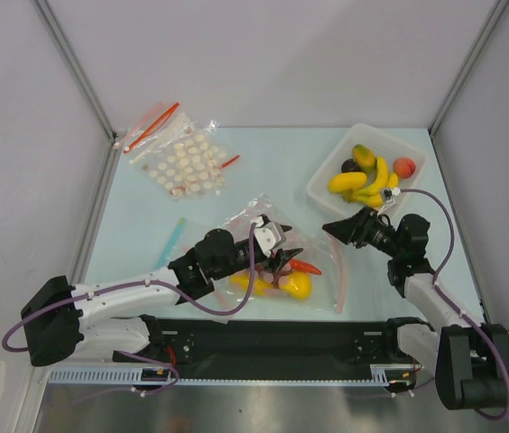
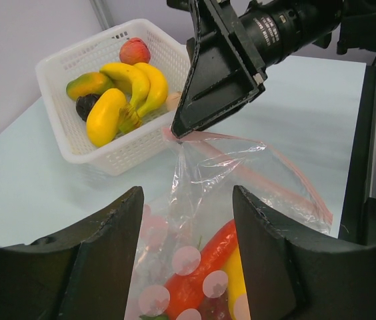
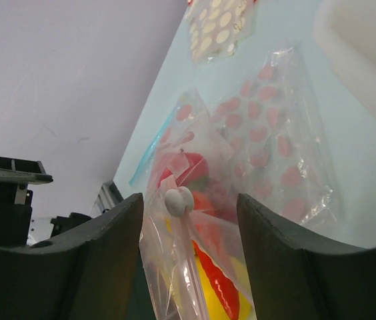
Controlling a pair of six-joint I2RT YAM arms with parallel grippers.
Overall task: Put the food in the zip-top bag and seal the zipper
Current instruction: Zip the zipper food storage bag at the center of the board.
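Currently the zip-top bag [image 1: 327, 287] lies near-centre on the desk [image 1: 146, 225], red chili [image 2: 201, 267] inside. Left claw [image 2: 188, 200] hangs over it, released. Right claw [image 3: 188, 200] is likewise parted, straddling the bag's lifted mouth by the zipper [image 2: 295, 177].

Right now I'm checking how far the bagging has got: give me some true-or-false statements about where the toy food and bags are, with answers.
1. The yellow toy bananas lie in the white plastic basket. True.
2. The red toy chili is inside the crinkly clear zip-top bag. True.
3. The orange-red toy peach is in that bag. False: it is in the basket.
4. The clear bag with white dots lies beside the basket. False: it lies at the table's far left, well apart.
5. The left gripper is open. True.
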